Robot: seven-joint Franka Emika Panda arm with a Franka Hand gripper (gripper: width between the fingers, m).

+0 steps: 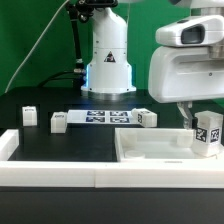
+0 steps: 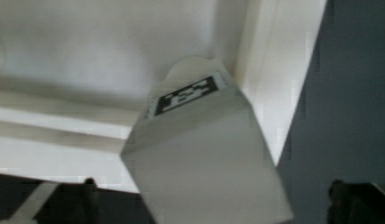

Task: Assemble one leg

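One leg (image 1: pixel 207 131), a short white post with a marker tag, stands upright at the corner of the large white tray-like panel (image 1: pixel 150 150) on the exterior view's right. My gripper (image 1: pixel 204 116) hangs right over it. In the wrist view the leg (image 2: pixel 198 140) fills the middle, tag facing the camera, against the panel's inner corner (image 2: pixel 64 70). My gripper (image 2: pixel 210 205) straddles it, and its dark fingertips (image 2: pixel 68 203) show a gap on each side of the leg. Three more legs (image 1: pixel 29 116) (image 1: pixel 58 121) (image 1: pixel 147 118) lie on the black table.
The marker board (image 1: pixel 100 117) lies flat in front of the robot base (image 1: pixel 108 60). A white raised edge (image 1: pixel 60 170) runs along the near side of the table. The arm's white body (image 1: pixel 185 65) looms over the panel's right part.
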